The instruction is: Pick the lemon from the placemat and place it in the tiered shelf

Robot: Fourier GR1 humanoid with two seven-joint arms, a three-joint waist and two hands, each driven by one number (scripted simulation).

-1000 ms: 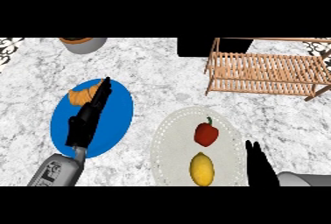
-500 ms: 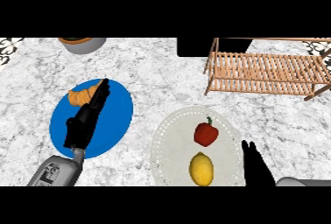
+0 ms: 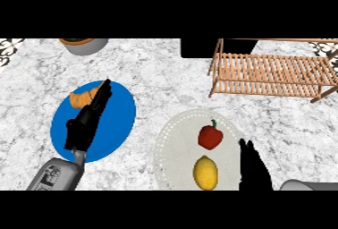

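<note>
A yellow lemon [image 3: 205, 172] lies on the near part of a round pale placemat [image 3: 173, 147], with a red bell pepper [image 3: 210, 137] just beyond it. My right hand [image 3: 253, 169] stands open at the placemat's right edge, fingers straight and pointing away, a short gap to the right of the lemon. The wooden tiered shelf [image 3: 274, 74] stands at the far right. My left hand [image 3: 87, 120] rests open over a blue plate [image 3: 116, 120], fingers reaching toward a croissant [image 3: 83, 97].
A grey pot [image 3: 84, 44] sits at the far left edge of the marble counter. A dark block [image 3: 198, 48] stands behind the shelf's left end.
My right hand has shifted slightly left and forward, closer to the lemon. The left hand has not visibly moved.
</note>
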